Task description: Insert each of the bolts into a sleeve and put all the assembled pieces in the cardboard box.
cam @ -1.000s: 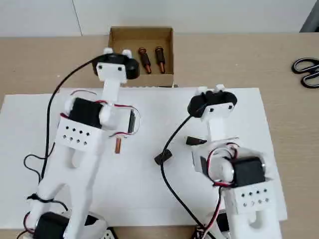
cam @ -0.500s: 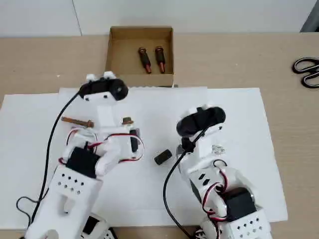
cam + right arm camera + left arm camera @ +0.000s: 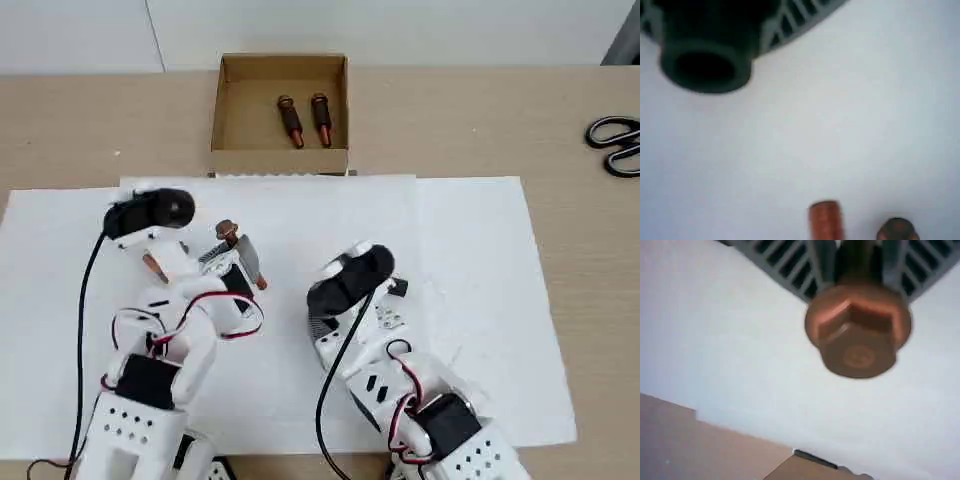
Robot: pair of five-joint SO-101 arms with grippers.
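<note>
A white paper [image 3: 470, 250] lies flat on the wooden table [image 3: 450, 120]; bare tabletop shows past the paper's far edge and on both sides of it; scissors [image 3: 615, 143] (black-handled, partly cut off at the view's edge) lie on the table off the paper's far right corner, apart from it; a pale wall [image 3: 400, 30] stands well beyond the paper.

Cardboard box [image 3: 232, 112]: open-topped, containing left piece [image 3: 290, 120] and right piece [image 3: 322, 118], copper bolts in black sleeves, lying parallel. Copper hex-head bolt [image 3: 240, 256]: tilted, clamped in left gripper [image 3: 243, 263]. Black sleeve [image 3: 705, 62]: hollow, clamped in right gripper [image 3: 707, 35]
</note>
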